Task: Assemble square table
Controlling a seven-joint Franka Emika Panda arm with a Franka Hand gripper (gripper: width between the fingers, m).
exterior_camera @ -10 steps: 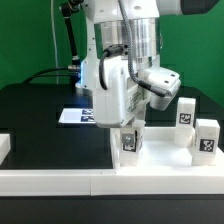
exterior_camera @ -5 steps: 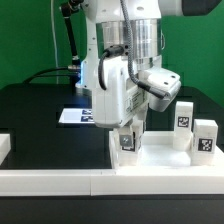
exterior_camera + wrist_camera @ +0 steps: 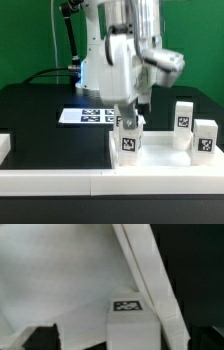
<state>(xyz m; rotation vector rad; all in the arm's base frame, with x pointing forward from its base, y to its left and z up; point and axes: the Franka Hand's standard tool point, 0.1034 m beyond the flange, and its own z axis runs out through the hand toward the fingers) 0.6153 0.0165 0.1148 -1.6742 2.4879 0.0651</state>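
The square table top (image 3: pixel 160 152) lies flat at the exterior view's right, white with a raised rim. One tagged white leg (image 3: pixel 130 142) stands upright at its near left corner. My gripper (image 3: pixel 131 120) hangs just over this leg's top, jaws apart on either side of it. In the wrist view the leg (image 3: pixel 131 328) with its tag sits between the two dark fingers (image 3: pixel 36 340), with white top (image 3: pixel 60 274) showing between finger and leg. Two more legs (image 3: pixel 185 118) (image 3: pixel 207 138) stand on the top's right side. The fourth leg is at the far left corner, partly hidden behind my gripper.
The marker board (image 3: pixel 88 115) lies on the black table behind my arm. A long low white border rail (image 3: pixel 70 182) runs along the front, and a short white piece (image 3: pixel 5 148) sits at the left edge. A black cable hangs behind.
My wrist has hardly turned about its vertical axis and the hand has risen a little. The leg under it stays upright in nearly the same place.
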